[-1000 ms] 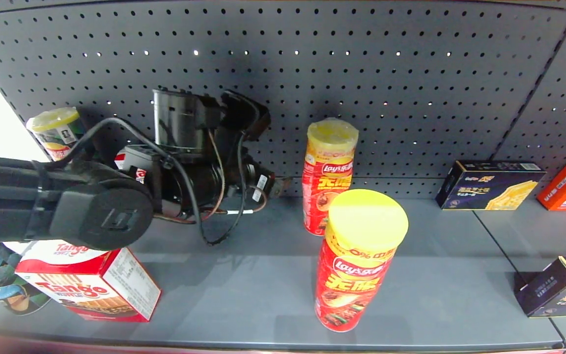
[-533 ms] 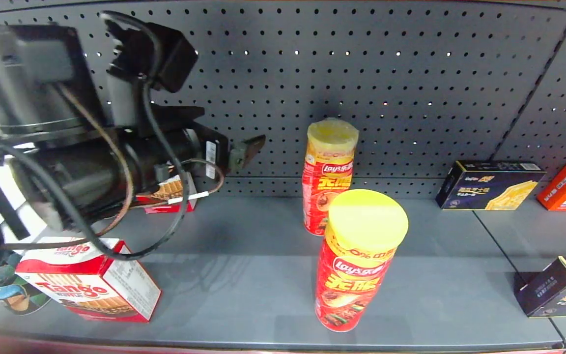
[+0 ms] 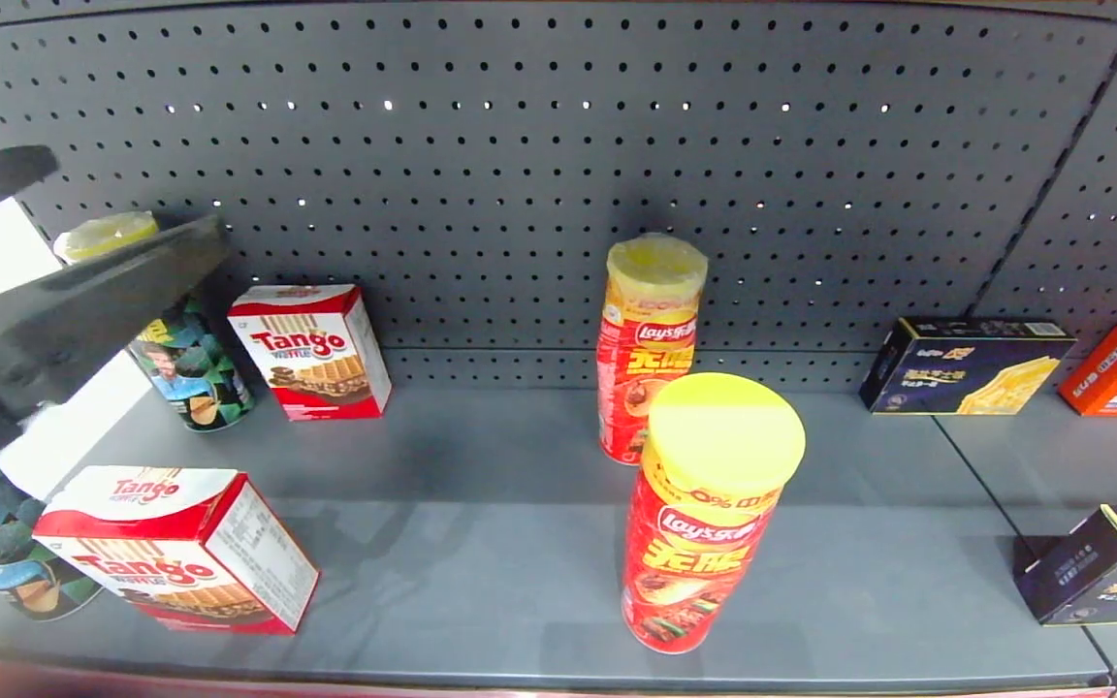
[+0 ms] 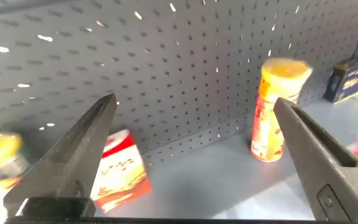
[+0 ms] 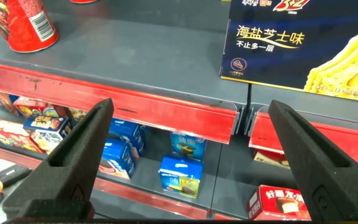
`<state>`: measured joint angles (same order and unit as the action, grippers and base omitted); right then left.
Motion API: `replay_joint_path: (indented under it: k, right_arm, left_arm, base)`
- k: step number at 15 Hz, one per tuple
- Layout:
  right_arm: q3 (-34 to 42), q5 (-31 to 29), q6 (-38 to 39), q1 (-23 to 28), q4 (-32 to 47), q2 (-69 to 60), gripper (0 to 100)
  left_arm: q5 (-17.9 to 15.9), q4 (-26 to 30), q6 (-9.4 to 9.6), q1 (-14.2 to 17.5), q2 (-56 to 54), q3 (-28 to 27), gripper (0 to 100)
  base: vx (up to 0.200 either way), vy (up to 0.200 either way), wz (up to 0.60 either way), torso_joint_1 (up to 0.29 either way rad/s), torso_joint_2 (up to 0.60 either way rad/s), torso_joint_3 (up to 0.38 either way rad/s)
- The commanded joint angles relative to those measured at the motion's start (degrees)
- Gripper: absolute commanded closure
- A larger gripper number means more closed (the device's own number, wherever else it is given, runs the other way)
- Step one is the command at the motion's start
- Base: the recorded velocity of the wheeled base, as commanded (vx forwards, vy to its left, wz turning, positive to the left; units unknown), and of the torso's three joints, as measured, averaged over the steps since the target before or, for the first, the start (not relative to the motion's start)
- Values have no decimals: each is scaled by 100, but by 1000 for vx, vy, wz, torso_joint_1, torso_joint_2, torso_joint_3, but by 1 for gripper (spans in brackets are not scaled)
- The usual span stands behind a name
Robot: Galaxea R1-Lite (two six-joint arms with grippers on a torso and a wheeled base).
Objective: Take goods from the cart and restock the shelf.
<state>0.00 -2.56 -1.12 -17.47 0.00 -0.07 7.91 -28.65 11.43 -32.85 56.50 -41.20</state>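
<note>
Head view: the left gripper has drawn back leftward, clear of the wafer box standing against the pegboard; left wrist view: wide open, empty, box seemingly just beyond it; right wrist view: right gripper open, empty.

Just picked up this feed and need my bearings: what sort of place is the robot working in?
Most likely a shop aisle, or a mock-up of one: a grey shelf with a pegboard back, chip cans and wafer boxes standing on it, and a red front rail with more goods below.
</note>
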Motion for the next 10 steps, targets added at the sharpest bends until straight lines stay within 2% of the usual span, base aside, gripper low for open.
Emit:
replay_joint_path:
  k: [1, 2, 3, 5, 6, 7, 8, 10]
  right_arm:
    - [0, 1, -2, -2, 0, 7, 0]
    - [0, 1, -2, -2, 0, 7, 0]
    - [0, 1, -2, -2, 0, 7, 0]
    - [0, 1, -2, -2, 0, 7, 0]
    - [0, 1, -2, -2, 0, 7, 0]
    - [0, 1, -2, -2, 0, 7, 0]
    - [0, 1, -2, -2, 0, 7, 0]
    - [0, 1, -2, -2, 0, 7, 0]
  left_arm:
    - [9, 26, -1, -2, -1484, 956, 0]
    - [9, 17, -1, 130, -2047, 1501, 0]
    - [-9, -80, -10, 534, -2425, 1879, 0]
    - [-44, -88, 8, 1501, -2917, 2319, 0]
    - [-53, -71, 8, 2319, -3348, 2609, 0]
    - [-53, -80, 8, 2503, -3471, 2705, 0]
    - [-53, -36, 25, 2960, -4042, 3110, 0]
    - [-53, -27, 43, 3241, -4640, 3602, 0]
  base:
    - [0, 0, 0, 0, 0, 0]
    - [0, 0, 0, 0, 0, 0]
    - [0, 0, 0, 0, 0, 0]
    - [0, 0, 0, 0, 0, 0]
    - [0, 0, 0, 0, 0, 0]
    - [0, 0, 0, 0, 0, 0]
    - [0, 0, 0, 0, 0, 0]
    - [0, 0, 0, 0, 0, 0]
